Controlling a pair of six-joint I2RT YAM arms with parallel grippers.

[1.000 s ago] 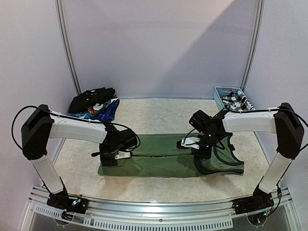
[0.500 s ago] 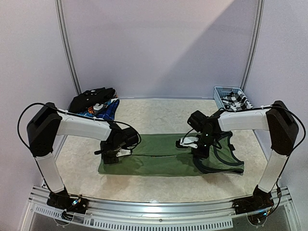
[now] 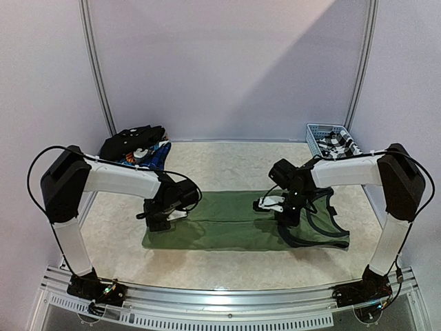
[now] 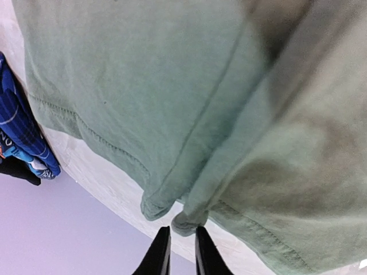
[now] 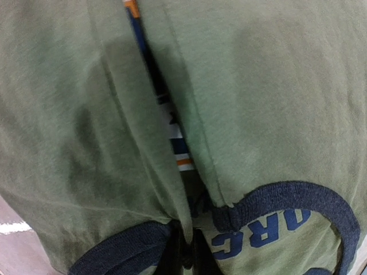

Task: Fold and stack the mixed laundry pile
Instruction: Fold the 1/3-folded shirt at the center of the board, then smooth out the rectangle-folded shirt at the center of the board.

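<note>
Nearest the bases, the olive-green T-shirt lies folded lengthwise on the table. The left wrist view alone shows the left gripper with fingers slightly apart just off the shirt's hem, and the right wrist view alone shows the right gripper pinched on its dark trim. Beyond the shirt, black trousers and a blue print lie bunched together far left, and only the top view shows black-white check cloth in a light-blue basket far right.

Bare table lies open between the far-left garments and basket.
</note>
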